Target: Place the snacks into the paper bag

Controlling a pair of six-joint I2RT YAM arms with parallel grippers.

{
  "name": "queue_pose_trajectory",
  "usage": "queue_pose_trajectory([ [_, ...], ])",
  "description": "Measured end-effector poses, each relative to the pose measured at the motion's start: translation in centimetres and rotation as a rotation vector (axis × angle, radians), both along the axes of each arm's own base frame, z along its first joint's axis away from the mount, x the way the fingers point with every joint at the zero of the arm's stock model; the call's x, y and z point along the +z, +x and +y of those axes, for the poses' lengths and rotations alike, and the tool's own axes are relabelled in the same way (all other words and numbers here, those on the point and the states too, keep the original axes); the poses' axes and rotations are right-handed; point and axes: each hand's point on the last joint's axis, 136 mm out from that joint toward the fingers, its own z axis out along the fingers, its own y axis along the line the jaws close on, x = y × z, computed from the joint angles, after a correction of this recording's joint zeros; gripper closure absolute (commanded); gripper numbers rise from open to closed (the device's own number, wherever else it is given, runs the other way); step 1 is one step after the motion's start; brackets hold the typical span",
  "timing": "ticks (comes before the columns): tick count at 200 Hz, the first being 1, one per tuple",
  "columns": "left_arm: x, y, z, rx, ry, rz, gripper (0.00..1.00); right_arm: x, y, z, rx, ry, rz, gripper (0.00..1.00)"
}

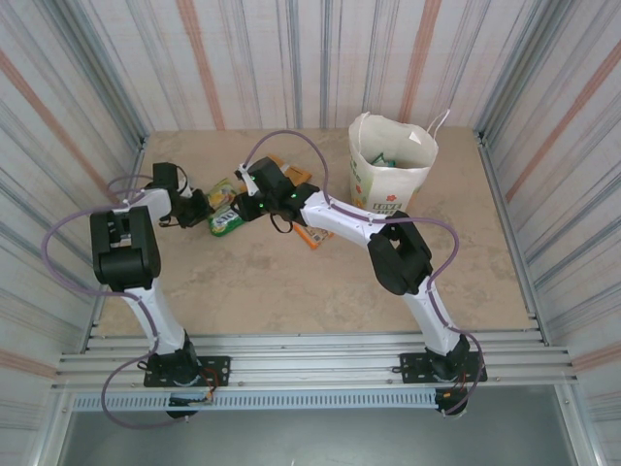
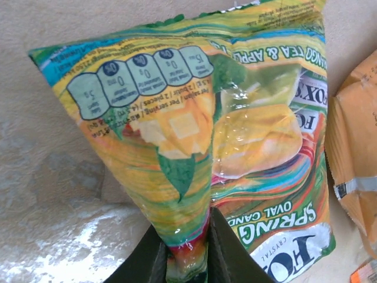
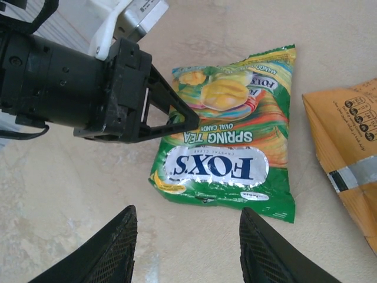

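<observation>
From above, the tall white paper bag (image 1: 393, 175) with green lettering stands far right on the beige table (image 1: 291, 291), well apart from the left gripper (image 1: 204, 209) and right gripper (image 1: 254, 189), both at a glossy green-and-yellow candy packet (image 1: 225, 216). The left wrist view shows narrow fingers (image 2: 147, 262) pinching that packet's edge, with a flat orange packet (image 2: 353, 147) beside it. In the right wrist view, the right gripper (image 3: 185, 247) hangs wide and empty near the candy packet.

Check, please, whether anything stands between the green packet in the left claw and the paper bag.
Yes. In the top view the right arm stretches between the green packet, pinched by the left claw, and the paper bag; the open right claw hovers by the packet.
</observation>
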Motion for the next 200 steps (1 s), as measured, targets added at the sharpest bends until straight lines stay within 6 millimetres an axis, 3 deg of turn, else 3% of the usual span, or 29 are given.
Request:
queue_pose_trajectory([
  [38, 1.4, -0.3, -0.9, -0.055, 0.023, -0.034, 1.0, 0.0, -0.5, -2.1, -0.02, -0.015, 0.004, 0.53],
  [73, 4.7, -1.8, -2.8, -0.138, 0.045, -0.097, 1.0, 3.4, -1.0, -4.0, -0.037, 0.014, -0.06, 0.53],
  [109, 9.5, -3.5, -4.8, -0.231, 0.028, -0.225, 1.0, 7.9, -2.2, -6.8, -0.063, 0.072, -0.138, 0.52],
  [135, 13.0, -4.9, -6.8, -0.325, -0.002, -0.332, 1.0, 9.9, -3.4, -9.1, -0.073, 0.086, -0.185, 0.51],
  [200, 22.5, -8.9, -14.7, -0.621, -0.129, -0.666, 1.0, 13.4, -5.3, -15.3, -0.092, 0.139, -0.237, 0.46],
])
